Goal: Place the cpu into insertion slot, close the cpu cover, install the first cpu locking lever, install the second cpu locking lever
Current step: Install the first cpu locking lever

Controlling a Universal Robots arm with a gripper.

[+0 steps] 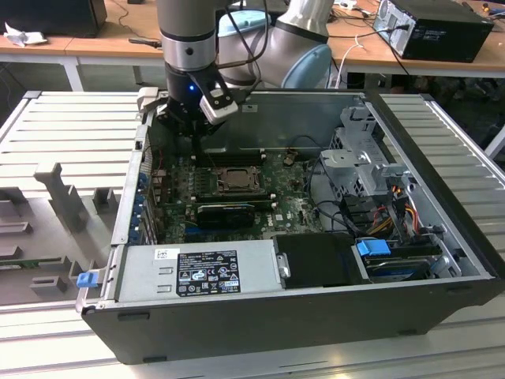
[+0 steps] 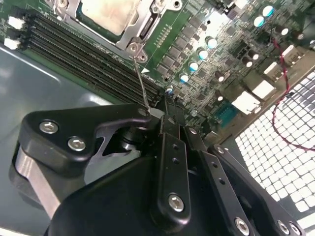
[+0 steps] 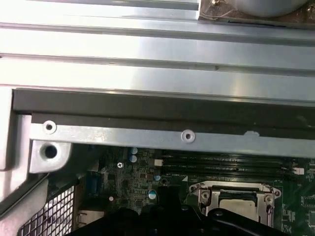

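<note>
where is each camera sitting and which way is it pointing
Exterior view: off the arm, above the open case, looking down into it; the arm and gripper reach in at the exterior view's left.
Second wrist view: on the wrist, looking along the gripper toward the memory slots and cpu; the gripper's body is in front.
First wrist view: on the wrist, looking past the case's wall at the board; a dark bit of gripper shows.
Shared: all three show the cpu in the insertion slot.
</note>
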